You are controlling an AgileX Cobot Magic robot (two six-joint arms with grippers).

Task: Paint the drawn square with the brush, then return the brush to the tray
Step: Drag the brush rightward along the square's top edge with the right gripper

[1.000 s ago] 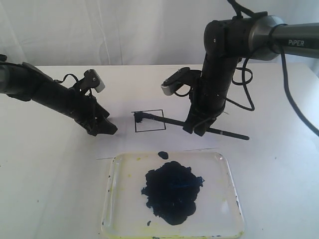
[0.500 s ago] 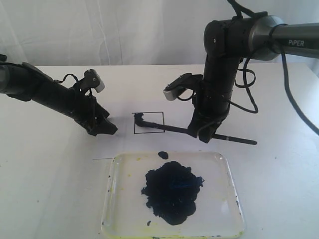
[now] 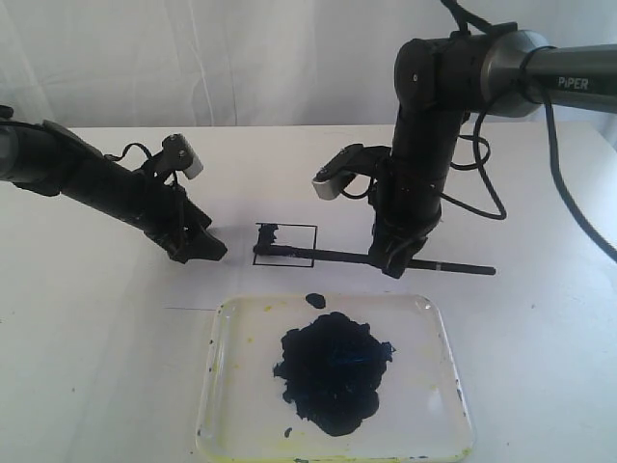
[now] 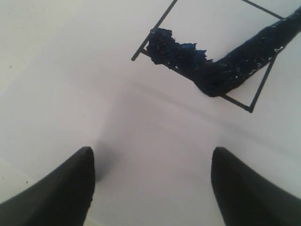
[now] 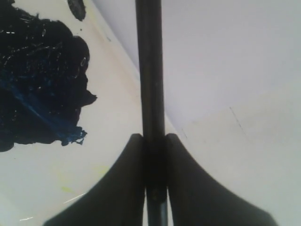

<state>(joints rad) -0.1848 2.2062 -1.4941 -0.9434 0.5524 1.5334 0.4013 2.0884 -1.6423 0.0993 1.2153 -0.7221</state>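
Note:
The drawn square (image 3: 289, 241) is a thin black outline on white paper, with a dark paint smear (image 3: 269, 232) in its far left corner. The brush (image 3: 333, 256) lies almost level, its paint-coated tip on the square's near left edge. My right gripper (image 3: 395, 262) is shut on the brush's shaft. In the right wrist view the black shaft (image 5: 149, 70) runs straight out from between the shut fingers (image 5: 151, 137). My left gripper (image 3: 202, 249) rests open on the paper left of the square. Its view shows the smeared corner (image 4: 174, 47) and the wet brush tip (image 4: 244, 52), both beyond the gripper (image 4: 150, 155).
The tray (image 3: 434, 318) sits in front of the square, holding a big dark blue-black paint blob (image 3: 333, 371). A small paint drop (image 3: 315, 300) lies at its far rim. The tray's bare floor (image 5: 108, 141) and the blob (image 5: 37, 80) show beside the brush in the right wrist view.
The right gripper has drawn the brush tip from the square's far left corner to its near left edge, leaving a smear behind. The left arm has not moved.

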